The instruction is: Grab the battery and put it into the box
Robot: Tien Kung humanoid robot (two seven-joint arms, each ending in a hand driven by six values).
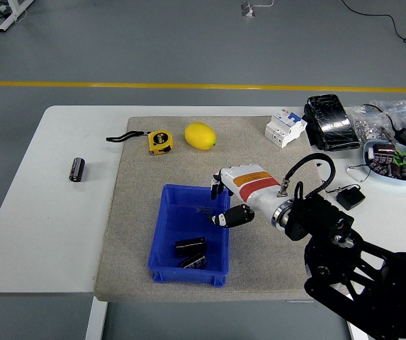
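On our white table [54, 212], two batteries [190, 246] lie in the blue box [173, 212]; our right hand [234, 202] hovers, fingers [233, 217] relaxed, empty.

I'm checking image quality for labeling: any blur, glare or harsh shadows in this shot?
Head view: evenly lit, soft shadows only; right hand and box are sharp, no motion blur; the black batteries inside the box show little detail; slight sheen on the wrapped black block at far right.
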